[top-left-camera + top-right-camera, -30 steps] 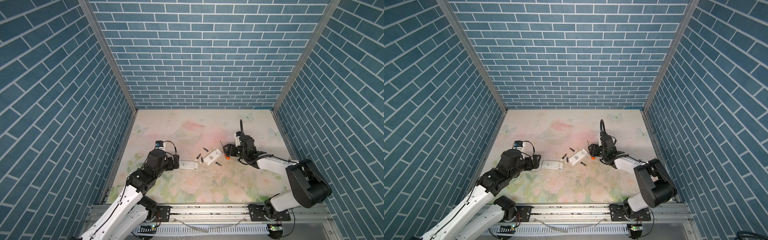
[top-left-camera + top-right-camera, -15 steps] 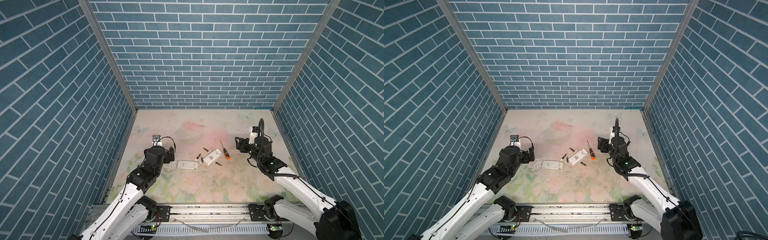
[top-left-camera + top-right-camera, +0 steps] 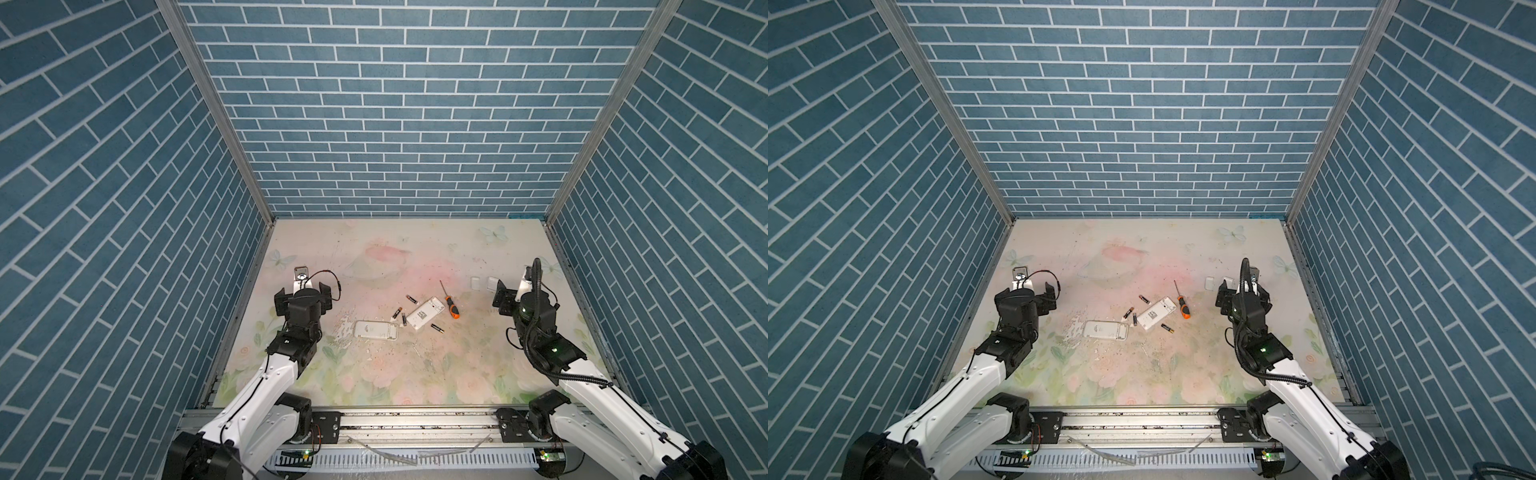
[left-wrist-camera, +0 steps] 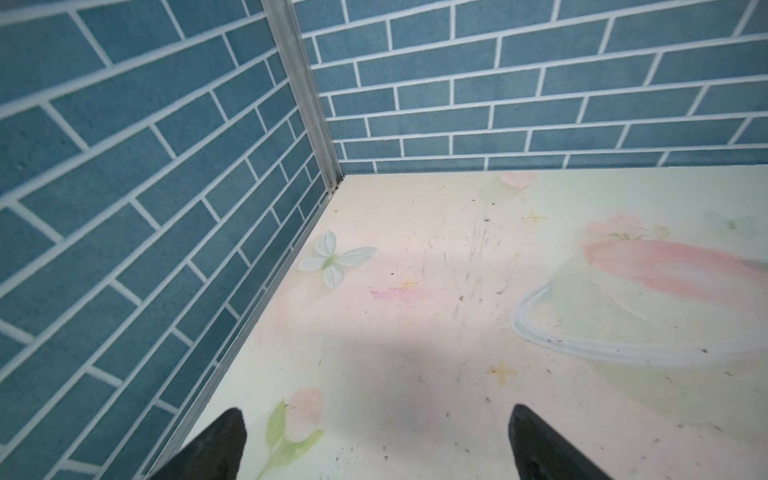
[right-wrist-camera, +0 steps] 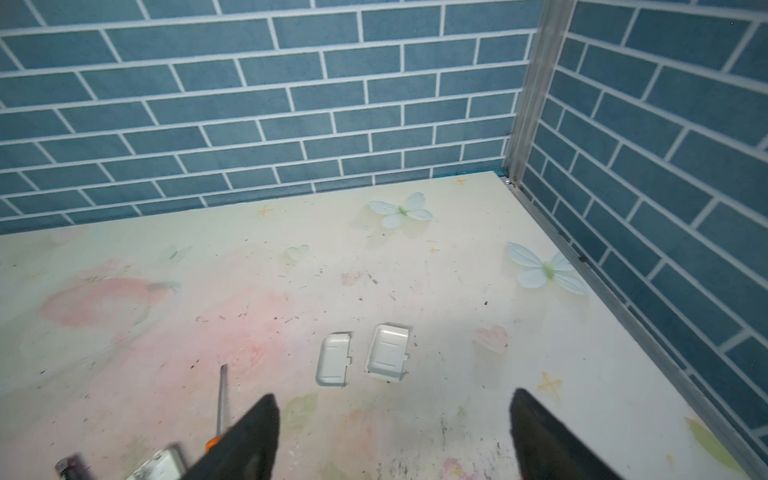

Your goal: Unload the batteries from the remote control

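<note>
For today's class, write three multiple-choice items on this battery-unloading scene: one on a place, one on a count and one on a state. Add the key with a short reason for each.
1. Where does the screwdriver lie?
A) beside the tilted remote
B) under it
C) far from it, alone

2. How many batteries lie loose on the table?
A) two
B) four
C) six

3. What state is the right gripper in?
A) open and empty
B) shut on a battery
C) shut on the screwdriver

Key:
1 A: in both top views it lies just to the right of that remote.
2 B: four small dark cylinders lie around that remote.
3 A: in the right wrist view its jaws stand wide apart with nothing between them.
</note>
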Controlling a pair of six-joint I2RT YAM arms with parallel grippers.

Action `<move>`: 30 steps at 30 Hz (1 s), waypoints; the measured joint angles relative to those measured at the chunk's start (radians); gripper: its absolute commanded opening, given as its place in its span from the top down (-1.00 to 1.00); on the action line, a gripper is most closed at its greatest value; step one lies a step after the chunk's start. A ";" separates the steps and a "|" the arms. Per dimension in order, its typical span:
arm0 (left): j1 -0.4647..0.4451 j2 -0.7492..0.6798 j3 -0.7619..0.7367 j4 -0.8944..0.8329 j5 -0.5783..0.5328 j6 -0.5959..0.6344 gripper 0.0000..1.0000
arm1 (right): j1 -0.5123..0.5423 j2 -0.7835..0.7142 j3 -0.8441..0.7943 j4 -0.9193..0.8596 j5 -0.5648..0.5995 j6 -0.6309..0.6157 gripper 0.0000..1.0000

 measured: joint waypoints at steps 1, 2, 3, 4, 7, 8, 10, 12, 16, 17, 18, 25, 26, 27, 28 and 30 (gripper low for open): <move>0.023 0.014 -0.011 0.031 0.016 0.000 -0.99 | -0.002 0.000 -0.002 0.008 0.020 -0.020 -0.98; 0.048 0.034 -0.022 0.069 0.032 0.000 -0.99 | -0.003 0.002 -0.004 0.019 0.042 -0.030 -0.98; 0.071 0.061 -0.032 0.113 0.048 0.003 -0.99 | -0.006 0.004 -0.007 0.032 0.062 -0.043 -0.98; 0.084 0.083 -0.036 0.138 0.060 0.006 -0.99 | -0.007 0.007 -0.010 0.042 0.077 -0.053 -0.98; 0.108 0.174 -0.039 0.224 0.094 0.028 -0.99 | -0.016 0.026 -0.020 0.079 0.120 -0.085 -0.98; 0.112 0.202 -0.040 0.254 0.105 0.037 -0.99 | -0.020 0.031 -0.026 0.093 0.130 -0.098 -0.98; 0.122 0.253 -0.051 0.320 0.126 0.046 -0.99 | -0.034 0.042 -0.042 0.120 0.146 -0.114 -0.98; 0.137 0.306 -0.068 0.389 0.141 0.050 -0.99 | -0.054 0.057 -0.055 0.146 0.159 -0.128 -0.98; 0.154 0.382 -0.079 0.467 0.159 0.059 -0.99 | -0.097 0.092 -0.078 0.201 0.176 -0.137 -0.98; 0.162 0.397 -0.079 0.489 0.171 0.059 -0.99 | -0.110 0.103 -0.085 0.220 0.176 -0.140 -0.98; 0.169 0.410 -0.079 0.512 0.181 0.058 -0.99 | -0.122 0.113 -0.091 0.237 0.176 -0.143 -0.98; 0.195 0.564 -0.092 0.702 0.257 0.051 -0.99 | -0.219 0.233 -0.118 0.354 0.127 -0.156 -0.98; 0.196 0.581 -0.096 0.722 0.270 0.053 -0.99 | -0.230 0.258 -0.120 0.376 0.115 -0.158 -0.98; 0.196 0.591 -0.097 0.725 0.282 0.055 -0.99 | -0.237 0.278 -0.121 0.393 0.107 -0.158 -0.98; 0.196 0.594 -0.098 0.727 0.291 0.057 -0.99 | -0.246 0.301 -0.125 0.413 0.098 -0.158 -0.98; 0.196 0.594 -0.097 0.743 0.308 0.062 -0.99 | -0.263 0.342 -0.130 0.453 0.081 -0.158 -0.98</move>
